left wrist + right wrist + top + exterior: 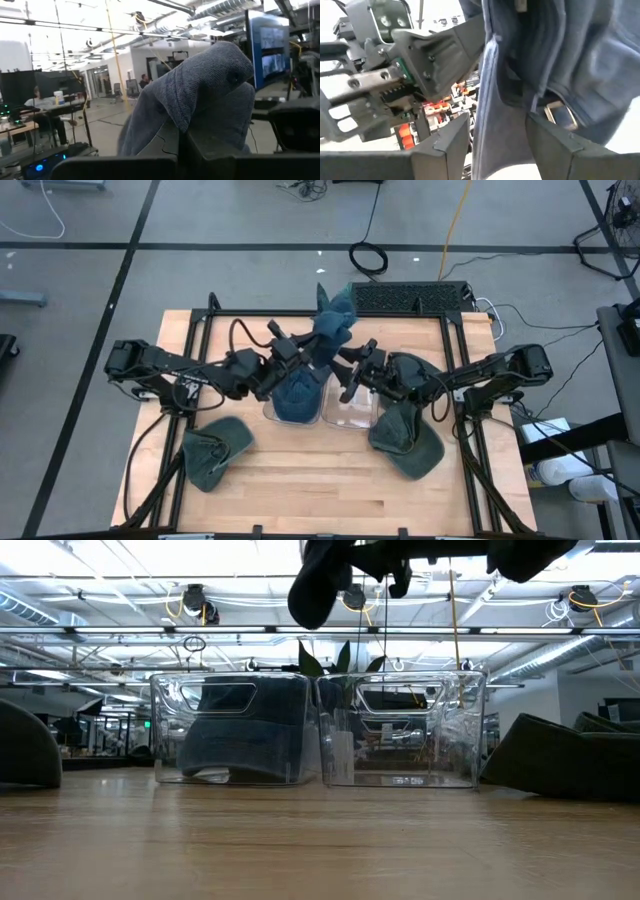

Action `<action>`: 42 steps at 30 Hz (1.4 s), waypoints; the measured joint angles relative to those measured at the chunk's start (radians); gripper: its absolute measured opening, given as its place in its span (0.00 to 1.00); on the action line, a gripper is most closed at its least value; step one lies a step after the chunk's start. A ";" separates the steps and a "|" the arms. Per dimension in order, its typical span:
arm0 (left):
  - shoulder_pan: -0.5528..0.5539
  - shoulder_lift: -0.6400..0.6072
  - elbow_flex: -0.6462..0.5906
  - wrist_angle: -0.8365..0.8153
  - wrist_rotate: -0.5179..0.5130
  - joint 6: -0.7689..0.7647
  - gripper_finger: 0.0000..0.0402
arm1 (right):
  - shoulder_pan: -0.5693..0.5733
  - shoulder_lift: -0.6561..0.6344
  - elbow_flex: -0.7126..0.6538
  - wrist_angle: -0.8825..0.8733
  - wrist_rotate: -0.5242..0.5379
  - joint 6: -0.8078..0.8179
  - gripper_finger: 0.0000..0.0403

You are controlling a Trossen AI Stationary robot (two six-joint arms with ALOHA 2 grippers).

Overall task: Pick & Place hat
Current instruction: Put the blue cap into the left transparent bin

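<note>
With a blue denim cap (332,320) held in the left one, both grippers meet over the two clear bins at table centre. Cap hangs raised above the bins, long axis running 12 to 6 o'clock in the high view, its peak end toward 12. Left gripper (300,348) is clamped on its cloth, left arm reaching in from 9 o'clock. Right gripper (345,370), from 3 o'clock, has fingers (555,135) part open around the strap side. Left bin (294,402) holds another blue cap; right bin (350,410) adjoins it. Two dark green caps (215,452) (408,442) lie at 7 and 5 o'clock.
</note>
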 joint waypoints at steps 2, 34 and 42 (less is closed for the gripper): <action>0.001 0.000 0.000 -0.024 0.011 -0.021 0.00 | 0.001 0.000 0.000 0.000 -0.020 0.000 0.45; -0.026 -0.023 0.000 -0.267 0.048 -0.034 0.14 | 0.030 -0.032 -0.001 -0.224 0.011 -0.034 0.01; -0.041 -0.108 0.000 -0.510 0.049 -0.037 0.35 | 0.057 -0.177 -0.001 -0.505 0.010 0.033 0.00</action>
